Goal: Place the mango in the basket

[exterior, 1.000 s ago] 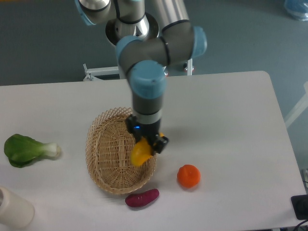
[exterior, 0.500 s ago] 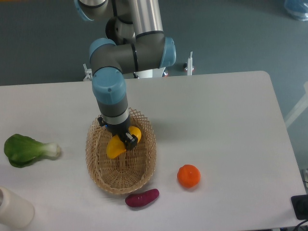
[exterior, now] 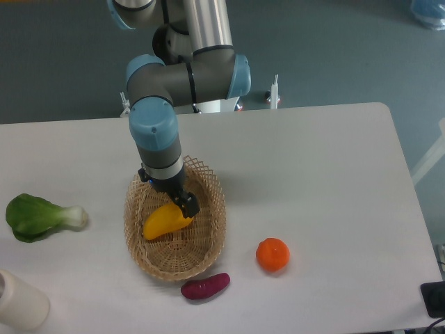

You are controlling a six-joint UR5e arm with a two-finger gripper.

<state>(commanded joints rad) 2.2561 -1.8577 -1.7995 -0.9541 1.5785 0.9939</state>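
I see the mango (exterior: 165, 220) lying inside the basket (exterior: 208, 243), tapered end pointing lower left. My gripper (exterior: 182, 204) sits at its upper right end, fingers on or just beside the fruit; they are opening to let it go. Outside, a purple sweet potato (exterior: 205, 286) lies just below the rim, an orange (exterior: 272, 254) to the right, bok choy (exterior: 42, 216) far left.

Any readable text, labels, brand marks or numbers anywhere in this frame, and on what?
None. No word, number or sign can be read on the arm, the tool, the mango, the basket, the table or the produce around it. The white container at the lower left shows no legible label.
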